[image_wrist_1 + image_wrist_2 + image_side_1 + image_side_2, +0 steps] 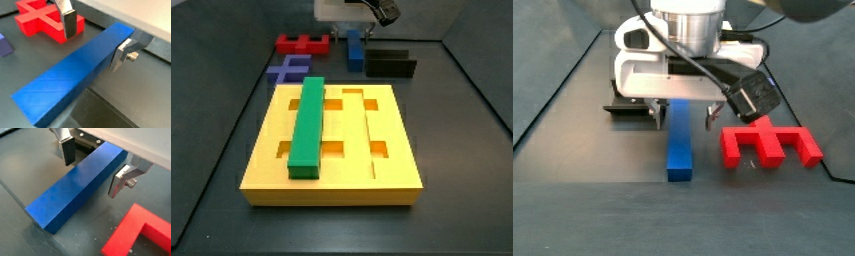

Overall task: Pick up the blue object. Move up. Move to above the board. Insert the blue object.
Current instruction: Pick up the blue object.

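Note:
The blue object [680, 140] is a long bright blue bar lying flat on the dark floor; it shows in both wrist views [60, 80] [67, 198] and in a side view [354, 48]. My gripper [687, 112] is down around the bar's far end, one finger on each long side [91, 50] [91, 177]. It is open: a gap shows between one finger [67, 152] and the bar. The board [396, 150] is a large yellow slab with grooves, nearer the camera, apart from the gripper. A green bar [307, 125] lies in one of its grooves.
A red piece [767, 145] lies close beside the blue bar [40, 20] [143, 233] [302, 44]. A purple-blue cross-shaped block [291, 70] lies between the red piece and the board. The dark fixture [389, 63] stands next to the bar.

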Motion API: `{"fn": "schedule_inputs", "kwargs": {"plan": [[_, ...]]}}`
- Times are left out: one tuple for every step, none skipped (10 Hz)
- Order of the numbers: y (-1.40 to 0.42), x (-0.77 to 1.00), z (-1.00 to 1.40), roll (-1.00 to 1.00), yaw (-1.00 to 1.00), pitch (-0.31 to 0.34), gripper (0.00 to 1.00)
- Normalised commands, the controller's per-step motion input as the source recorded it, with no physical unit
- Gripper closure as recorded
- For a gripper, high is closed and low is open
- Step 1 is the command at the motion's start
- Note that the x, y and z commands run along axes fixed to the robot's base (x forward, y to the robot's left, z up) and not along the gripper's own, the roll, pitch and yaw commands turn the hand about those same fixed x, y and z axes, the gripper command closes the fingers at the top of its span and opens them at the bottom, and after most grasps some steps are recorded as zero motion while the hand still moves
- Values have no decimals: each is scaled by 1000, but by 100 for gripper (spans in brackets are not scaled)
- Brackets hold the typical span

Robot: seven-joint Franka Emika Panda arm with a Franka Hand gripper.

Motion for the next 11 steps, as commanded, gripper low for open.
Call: {"fn": "schedule_inputs", "kwargs": {"plan": [[0, 0, -117, -67, 0, -76, 0], [-83, -3, 0, -77, 0, -89, 0], [-20, 0, -131, -130, 0, -144, 0], [0, 0, -183, -226, -3, -216, 0], [0, 0, -149, -253, 0, -236, 0], [0, 0, -126, -247, 0, -219, 0], [0, 0, -120, -227, 0, -213, 0], [0, 0, 0, -103, 0, -71, 0], [20, 0, 0, -77, 0, -66, 0], [0, 0, -6, -20, 0, -43, 0], [0, 0, 0, 0, 0, 0, 0]]}}
